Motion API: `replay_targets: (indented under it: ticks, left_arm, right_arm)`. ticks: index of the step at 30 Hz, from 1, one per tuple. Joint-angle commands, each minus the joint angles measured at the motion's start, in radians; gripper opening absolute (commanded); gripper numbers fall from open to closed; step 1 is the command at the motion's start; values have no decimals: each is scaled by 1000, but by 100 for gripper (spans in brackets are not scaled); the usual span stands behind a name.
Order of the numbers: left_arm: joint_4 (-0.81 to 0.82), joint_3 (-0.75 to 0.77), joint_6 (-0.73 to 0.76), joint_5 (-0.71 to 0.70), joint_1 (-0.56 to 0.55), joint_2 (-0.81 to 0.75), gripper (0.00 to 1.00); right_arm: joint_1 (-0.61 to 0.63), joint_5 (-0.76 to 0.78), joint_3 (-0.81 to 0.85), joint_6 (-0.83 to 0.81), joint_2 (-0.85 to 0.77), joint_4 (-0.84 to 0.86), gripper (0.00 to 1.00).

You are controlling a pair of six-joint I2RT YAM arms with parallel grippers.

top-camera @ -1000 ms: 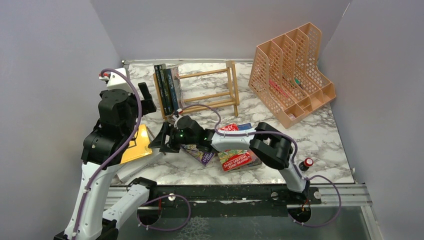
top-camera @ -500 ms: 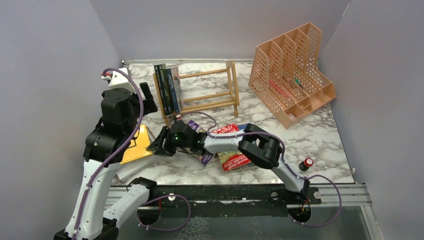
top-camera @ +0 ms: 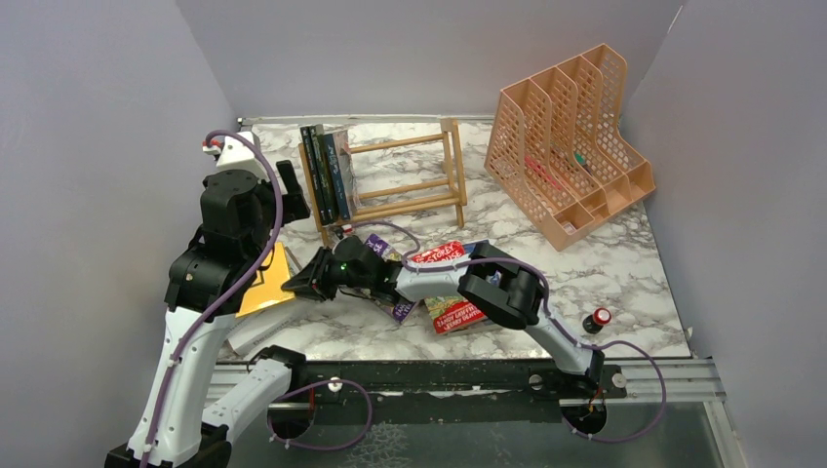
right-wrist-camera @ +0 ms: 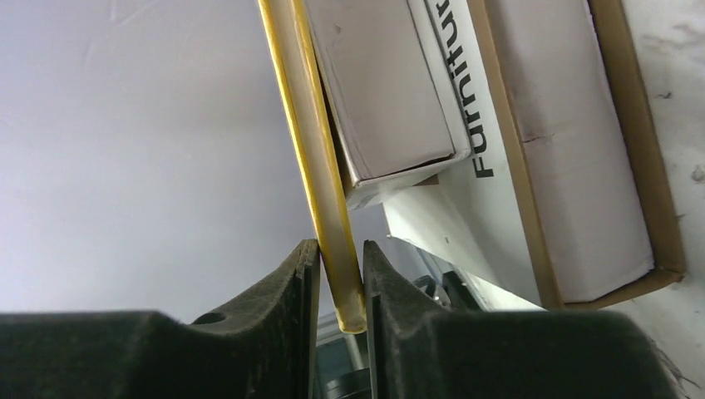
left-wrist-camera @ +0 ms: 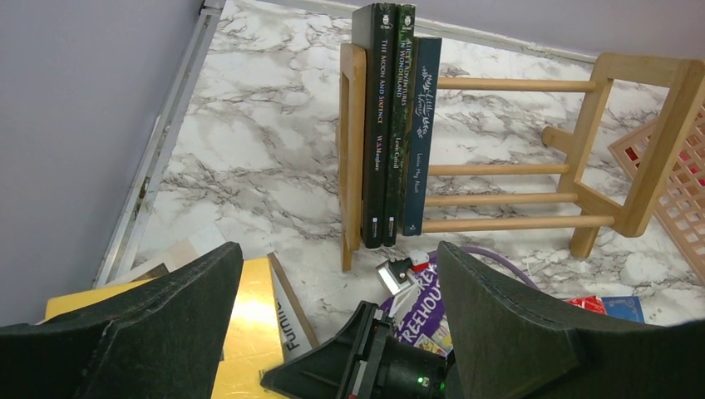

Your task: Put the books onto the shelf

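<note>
ok so the right claw (right-wrist-camera: pixel 337 283) is pinched down on the thin edge of the yellow book (right-wrist-camera: pixel 309 141), one finger on each side of the cover, with the arm stretched low across the marble table (top-camera: pixel 624 263). That yellow book sits in front of the shelf (left-wrist-camera: pixel 507 84), off its left end, and it's lying on top of a thicker white book (right-wrist-camera: pixel 574 166) with "Furnitur" printed on it. The left claw (left-wrist-camera: pixel 337 262) is hanging up in the air over that same spot in front of the shelf's left end, jaws spread wide and nothing in them. On the shelf itself there are three dark-spined books (left-wrist-camera: pixel 391 125) standing upright, packed against the left end frame, while the other rails are bare. In front of the shelf there's a loose pile lying flat: a purple book (top-camera: pixel 398 306), a red book (top-camera: pixel 437 253), a bit of a blue book (top-camera: pixel 478 247) and an illustrated paperback (top-camera: pixel 456 312), partly hidden under the right arm. To the right of the shelf stands a peach mesh organiser (top-camera: pixel 571 136).
</note>
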Motion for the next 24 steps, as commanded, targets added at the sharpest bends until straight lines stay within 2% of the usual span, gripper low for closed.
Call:
replay_targets:
  ticks: [1, 3, 5, 17, 24]
  left_arm:
    - [-4, -11, -8, 30, 7, 1, 87]
    - [-5, -15, -9, 38, 7, 3, 87]
    - [-6, -18, -9, 46, 7, 1, 87]
    - [-9, 5, -53, 53, 7, -29, 87]
    - [-9, -5, -130, -10, 6, -112, 87]
  right_arm:
    - [9, -25, -45, 52, 11, 141, 21]
    - [10, -23, -68, 52, -7, 155, 8]
    - [10, -23, -95, 48, -31, 180, 1]
    - [-6, 4, -291, 4, -216, 421, 1]
    - [-39, -15, -313, -5, -270, 545, 1]
